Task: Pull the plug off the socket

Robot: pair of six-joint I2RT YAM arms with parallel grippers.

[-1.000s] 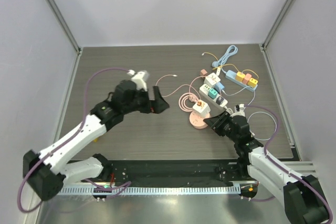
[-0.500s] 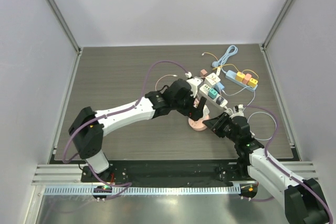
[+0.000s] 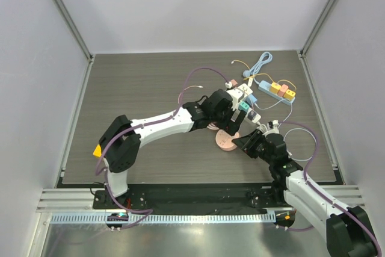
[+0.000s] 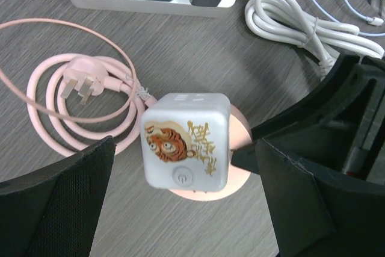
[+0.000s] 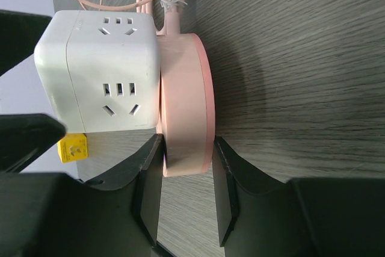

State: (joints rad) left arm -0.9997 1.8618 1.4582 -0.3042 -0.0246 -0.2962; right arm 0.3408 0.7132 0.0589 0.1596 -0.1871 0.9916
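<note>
Right gripper pinches the pink socket by its rim, left gripper sits spread wide around the cube plug, which looks light, stiff and slick, so I'd squeeze its flat sides.

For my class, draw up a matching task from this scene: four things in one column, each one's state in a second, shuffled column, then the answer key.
Column one
1. left gripper
2. right gripper
3. white cube plug with a tiger picture
4. pink three-pin plug on the coiled pink cord

Column two
A. lying loose on the table
B. seated on the round pink socket base
C. open, one finger either side of the cube
D. shut on the pink base's rim

Pairs: 1-C, 2-D, 3-B, 4-A
</note>
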